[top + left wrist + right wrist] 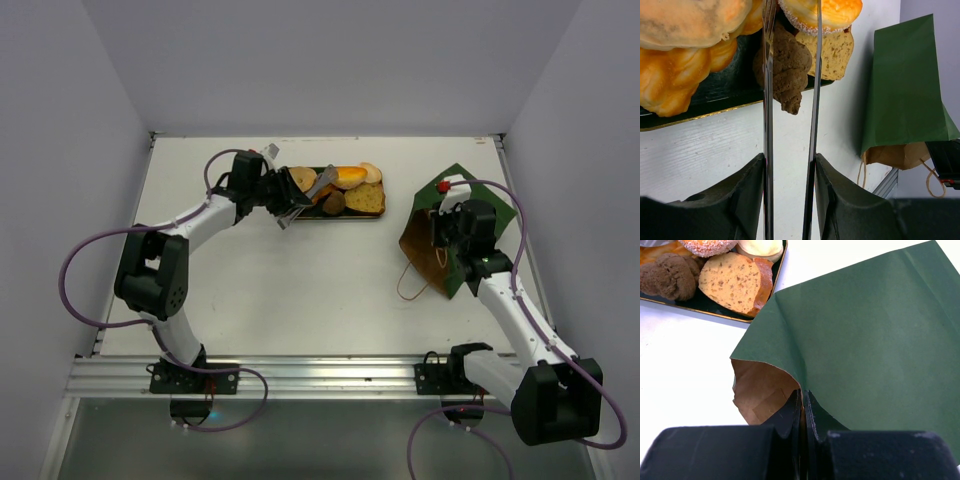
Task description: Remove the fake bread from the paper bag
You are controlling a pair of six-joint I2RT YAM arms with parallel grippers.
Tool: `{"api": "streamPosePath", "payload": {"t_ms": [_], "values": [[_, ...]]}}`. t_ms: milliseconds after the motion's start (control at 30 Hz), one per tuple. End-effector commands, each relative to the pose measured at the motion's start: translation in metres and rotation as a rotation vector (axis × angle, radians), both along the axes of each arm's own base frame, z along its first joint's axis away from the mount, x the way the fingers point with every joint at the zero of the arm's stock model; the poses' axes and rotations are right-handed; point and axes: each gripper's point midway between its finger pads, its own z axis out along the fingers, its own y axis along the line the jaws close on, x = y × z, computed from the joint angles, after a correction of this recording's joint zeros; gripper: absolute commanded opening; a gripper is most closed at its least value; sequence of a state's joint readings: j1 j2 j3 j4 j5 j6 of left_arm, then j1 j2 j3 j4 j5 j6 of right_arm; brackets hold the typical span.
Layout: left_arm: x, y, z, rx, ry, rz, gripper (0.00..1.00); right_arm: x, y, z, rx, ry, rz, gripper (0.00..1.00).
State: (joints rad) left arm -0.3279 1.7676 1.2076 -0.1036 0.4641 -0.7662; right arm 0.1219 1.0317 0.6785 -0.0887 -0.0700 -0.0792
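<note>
inside of the paper bag [865, 330] is mostly hidden.

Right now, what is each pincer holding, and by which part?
Left pincer clamps the metal tongs across both arms; right pincer pinches the paper bag at its mouth edge.

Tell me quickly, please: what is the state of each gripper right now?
Left gripper: partly open, holding the metal tongs.
Right gripper: closed on the edge of the paper bag.

The fake bread [345, 190] sits heaped on a dark tray [350, 216] at the far middle: orange loaf, pale buns, toast slice, brown piece. The paper bag [418, 245] is held open at the right, green outside, brown mouth gaping left.
</note>
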Motion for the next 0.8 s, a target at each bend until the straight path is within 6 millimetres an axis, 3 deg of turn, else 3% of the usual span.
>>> {"api": "streamPosePath", "payload": {"t_ms": [0, 333, 767], "values": [[0.006, 0.001, 0.013, -0.017, -0.040, -0.003, 0.46, 0.006, 0.000, 0.017, 0.004, -0.067, 0.006, 0.02], [0.006, 0.002, 0.008, -0.003, -0.034, -0.006, 0.46, 0.006, 0.000, 0.017, 0.003, -0.065, 0.004, 0.02], [0.006, 0.008, 0.019, -0.001, -0.057, 0.010, 0.48, 0.005, 0.000, 0.017, 0.005, -0.067, 0.007, 0.02]]}}
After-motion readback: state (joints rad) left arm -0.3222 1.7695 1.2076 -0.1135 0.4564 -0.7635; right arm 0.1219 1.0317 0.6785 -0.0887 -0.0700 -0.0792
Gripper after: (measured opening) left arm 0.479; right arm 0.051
